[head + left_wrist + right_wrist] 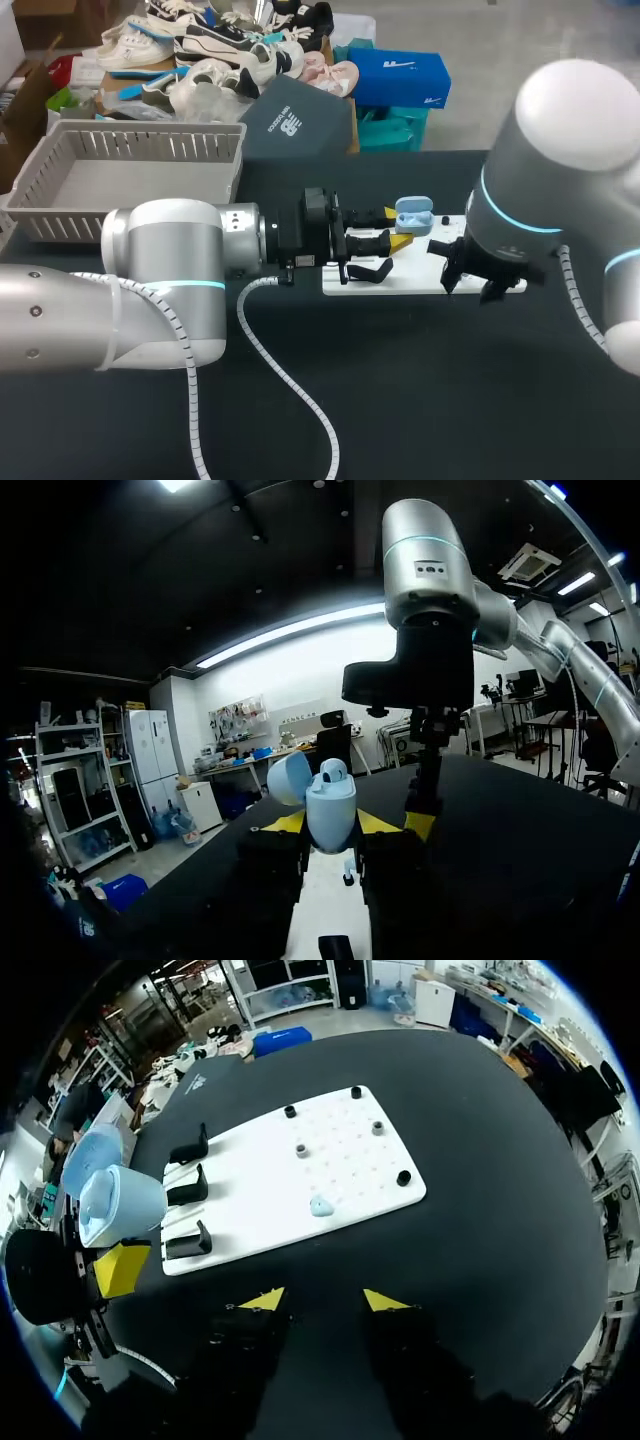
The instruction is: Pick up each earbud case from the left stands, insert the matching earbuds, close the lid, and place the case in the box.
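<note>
Earbud case (330, 810), lid open, clamped between left pincer (331, 824) fingers. Right pincer (325, 1300) parted, empty; loose earbud (321, 1206) ahead of it on white board (255, 1185).

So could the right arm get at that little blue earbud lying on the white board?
Probably yes. The earbud lies on a bare part of the white board, just ahead of the open right gripper, with nothing between them. The left gripper holds the earbud case off beside the stands.
</note>
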You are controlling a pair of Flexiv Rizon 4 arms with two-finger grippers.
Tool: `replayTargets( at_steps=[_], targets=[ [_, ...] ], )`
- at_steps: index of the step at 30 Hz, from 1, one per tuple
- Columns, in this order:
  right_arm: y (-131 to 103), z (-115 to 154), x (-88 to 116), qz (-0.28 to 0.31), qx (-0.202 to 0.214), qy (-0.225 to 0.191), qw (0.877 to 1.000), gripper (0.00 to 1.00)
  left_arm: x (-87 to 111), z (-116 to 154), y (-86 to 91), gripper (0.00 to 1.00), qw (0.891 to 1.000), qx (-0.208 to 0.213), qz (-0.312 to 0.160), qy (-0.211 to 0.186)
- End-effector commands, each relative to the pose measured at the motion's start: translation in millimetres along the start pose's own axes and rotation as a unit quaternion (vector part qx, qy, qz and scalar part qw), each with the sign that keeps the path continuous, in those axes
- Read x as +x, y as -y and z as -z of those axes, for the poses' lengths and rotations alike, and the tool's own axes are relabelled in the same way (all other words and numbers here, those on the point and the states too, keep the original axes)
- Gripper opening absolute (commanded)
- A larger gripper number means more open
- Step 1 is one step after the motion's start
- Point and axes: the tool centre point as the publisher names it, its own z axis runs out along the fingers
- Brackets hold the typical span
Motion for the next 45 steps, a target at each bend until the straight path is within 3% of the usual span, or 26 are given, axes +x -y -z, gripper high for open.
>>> replayTargets(
  at_steps=[1, 17, 45],
  targets=[
    [0, -9, -5, 0.001, -0.023, 0.000, 1.000, 0.40, 0.9, 0, 0.5, 0.00, 1.000, -0.002, -0.001, 0.002],
    [4, -35, -28, 0.014, -0.020, -0.009, 1.000, 0.43, 0.9, 0, 0.5, 0.00, 1.000, -0.002, -0.001, 0.002],
    [3, -51, -39, 0.001, -0.037, -0.012, 0.999, 0.40, 0.9, 0, 0.5, 0.00, 1.000, -0.002, -0.001, 0.002]
  ],
)
